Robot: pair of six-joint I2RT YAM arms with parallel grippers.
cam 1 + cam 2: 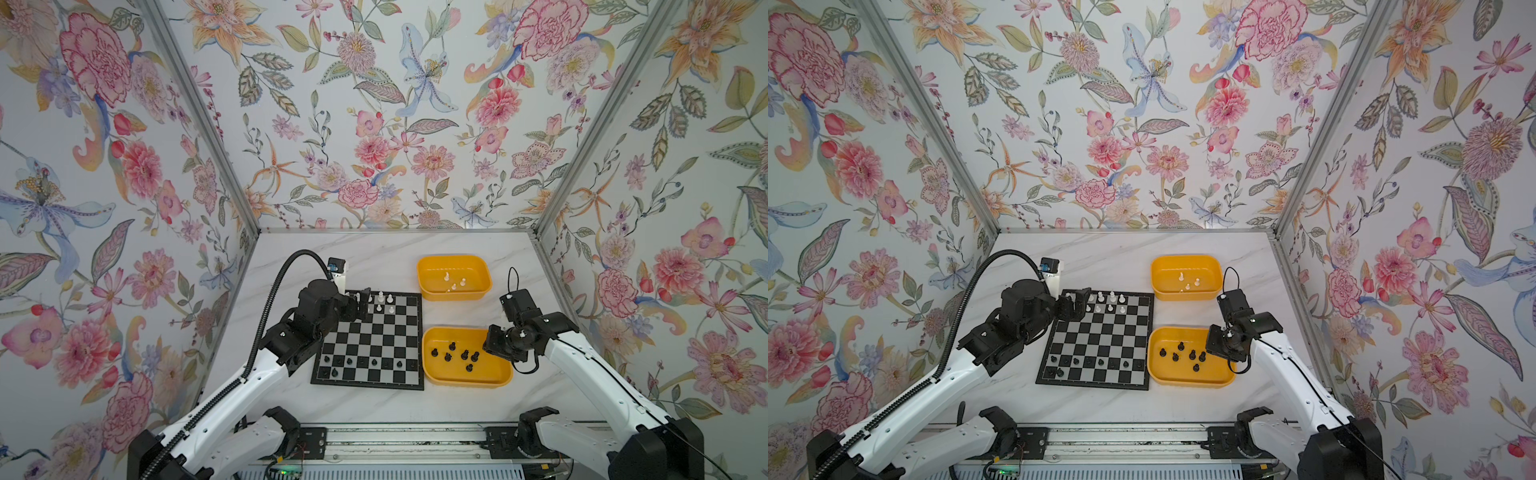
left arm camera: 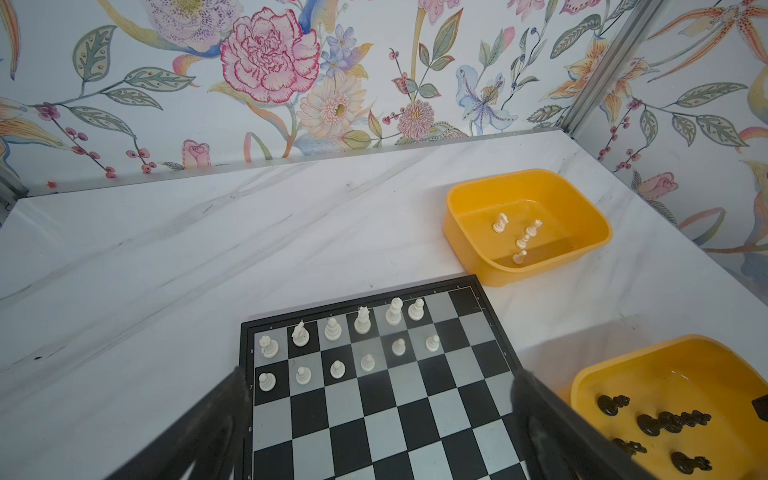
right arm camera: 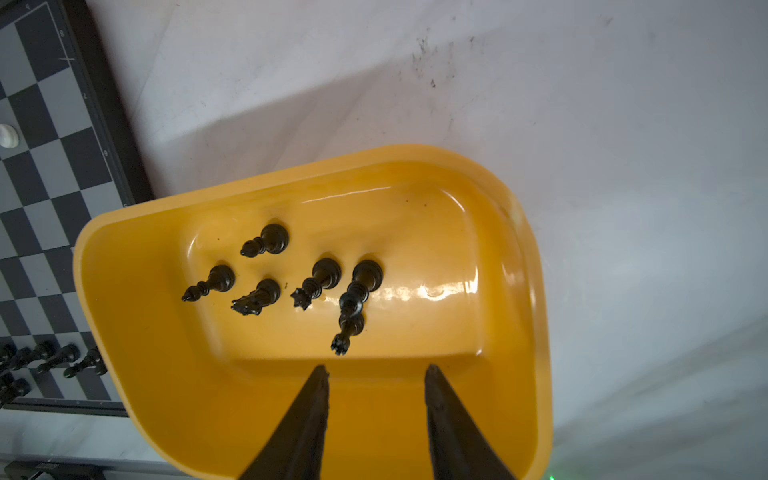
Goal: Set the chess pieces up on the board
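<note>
The board (image 1: 374, 340) (image 1: 1100, 336) lies flat in the middle of the table. Several white chess pieces (image 2: 361, 332) stand on its two far rows. Black chess pieces (image 1: 365, 363) stand on its near rows. My left gripper (image 1: 361, 305) (image 2: 378, 376) hangs open over the board's far left corner, with nothing between its fingers. My right gripper (image 3: 377, 368) (image 1: 489, 347) hovers over the near yellow tub (image 3: 124, 332). Its jaws stand partly apart and hold nothing. Several black pieces (image 3: 324, 276) stand upright in that tub.
A second yellow tub (image 1: 455, 259) stands past the board's far right corner, with several white pieces (image 2: 519, 241) standing in it. The near tub (image 1: 467, 380) almost touches the board's right edge. Floral walls close in the left, right and back of the marble table (image 1: 374, 257).
</note>
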